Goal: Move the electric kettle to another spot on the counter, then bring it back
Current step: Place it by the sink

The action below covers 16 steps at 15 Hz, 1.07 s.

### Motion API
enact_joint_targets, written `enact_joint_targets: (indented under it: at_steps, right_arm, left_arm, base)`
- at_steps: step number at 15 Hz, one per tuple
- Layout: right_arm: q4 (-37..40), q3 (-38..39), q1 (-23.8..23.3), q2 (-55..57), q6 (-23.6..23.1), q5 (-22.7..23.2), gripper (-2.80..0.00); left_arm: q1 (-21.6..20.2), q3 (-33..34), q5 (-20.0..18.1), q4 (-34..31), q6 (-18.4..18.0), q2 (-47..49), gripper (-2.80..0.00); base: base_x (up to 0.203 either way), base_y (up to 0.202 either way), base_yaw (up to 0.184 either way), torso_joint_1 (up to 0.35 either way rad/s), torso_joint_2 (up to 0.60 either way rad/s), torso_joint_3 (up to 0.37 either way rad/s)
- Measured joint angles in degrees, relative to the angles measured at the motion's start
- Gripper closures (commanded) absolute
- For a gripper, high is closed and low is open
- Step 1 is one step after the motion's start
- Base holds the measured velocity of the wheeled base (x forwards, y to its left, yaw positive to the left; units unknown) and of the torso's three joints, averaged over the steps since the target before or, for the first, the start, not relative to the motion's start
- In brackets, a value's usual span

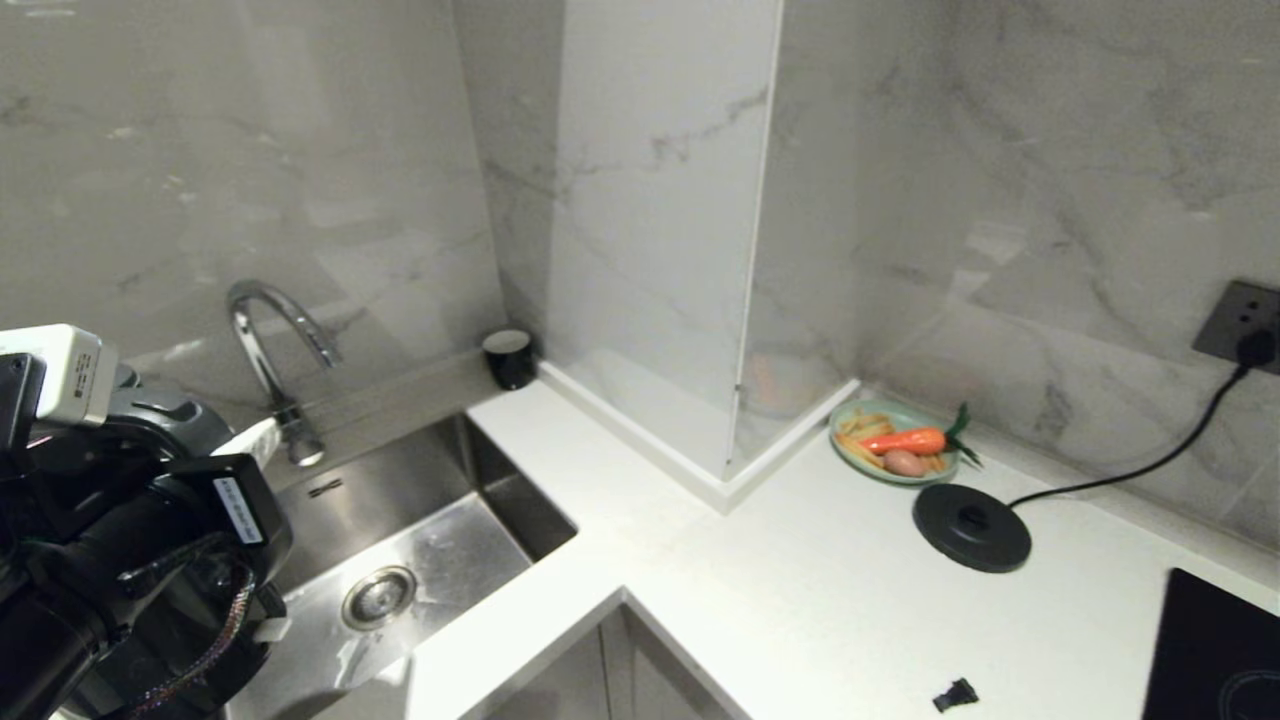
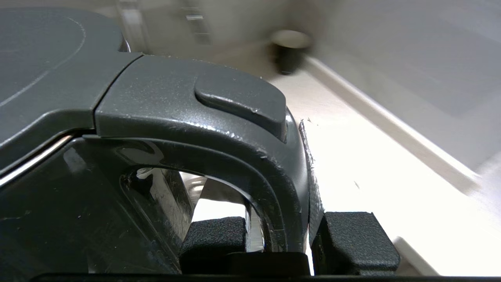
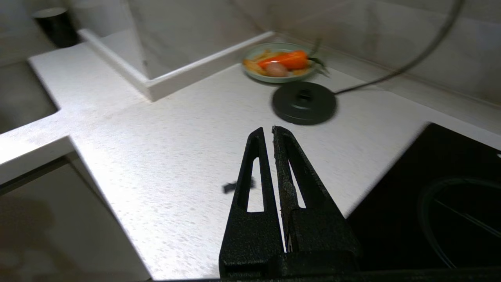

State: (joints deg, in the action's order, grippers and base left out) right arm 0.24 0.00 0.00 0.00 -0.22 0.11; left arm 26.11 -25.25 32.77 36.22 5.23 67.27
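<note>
The left claw (image 2: 282,239) is clamped on the loop handle (image 2: 274,164) of the electric kettle (image 2: 78,117): in the left wrist view one finger sits inside the loop and the other outside it, with the handle's vertical bar pinched between them — a narrow grip, closed as far as the bar allows. The kettle fills the left half of that frame, lid uppermost. In the head view the left arm crowds the lower left of the frame, in front of the sink (image 1: 440,520), hiding the kettle.

The base disc (image 1: 971,527) lies bare at the right of centre on the white bench (image 1: 800,600), cord running to the wall socket (image 1: 1245,325) — so the kettle is judged away from its home spot. The plate of vegetables (image 1: 895,442) lies just behind the disc.

The right claw (image 3: 271,135), fingers pressed together and holding nothing, hangs idle over the bench.
</note>
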Motion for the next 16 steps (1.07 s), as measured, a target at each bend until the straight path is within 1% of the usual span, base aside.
enact_joint_targets:
  at_steps: [2,4,5,8,10,11,14,16]
  right_arm:
    - [0.0,0.0,0.0,0.0,0.0,0.0,0.0]
    - [0.0,0.0,0.0,0.0,0.0,0.0,0.0]
    - [0.0,0.0,0.0,0.0,0.0,0.0,0.0]
    - [0.0,0.0,0.0,0.0,0.0,0.0,0.0]
    - [0.0,0.0,0.0,0.0,0.0,0.0,0.0]
    - [0.0,0.0,0.0,0.0,0.0,0.0,0.0]
    - [0.0,0.0,0.0,0.0,0.0,0.0,0.0]
    - [0.0,0.0,0.0,0.0,0.0,0.0,0.0]
  left_arm:
    - [-0.1,-1.2,0.2,0.0,-0.1,0.8,0.0]
    - [-1.2,-2.7,0.2,0.1,0.0,2.2,0.0]
    - [-2.7,-3.8,0.2,0.3,0.0,3.4,0.0]
    - [-9.5,-6.8,0.1,0.7,0.1,8.5,0.0]
    - [-13.1,-8.4,-0.7,1.1,0.4,12.5,0.0]
    - [-14.8,-9.1,-1.5,2.4,0.5,14.5,0.0]
    - [-19.3,-9.7,-3.5,9.5,0.3,20.5,0.0]
    - [-22.1,-9.5,-5.2,11.5,0.4,23.6,0.0]
  base:
    - [-0.002,-0.003,0.087,0.0,0.0,0.002]
    - [0.0,0.0,0.0,0.0,0.0,0.0]
    - [0.0,0.0,0.0,0.0,0.0,0.0]
    - [0.0,0.0,0.0,0.0,0.0,0.0]
    - [0.0,0.0,0.0,0.0,0.0,0.0]
    - [0.0,0.0,0.0,0.0,0.0,0.0]
    - [0.0,0.0,0.0,0.0,0.0,0.0]
    - [0.0,0.0,0.0,0.0,0.0,0.0]
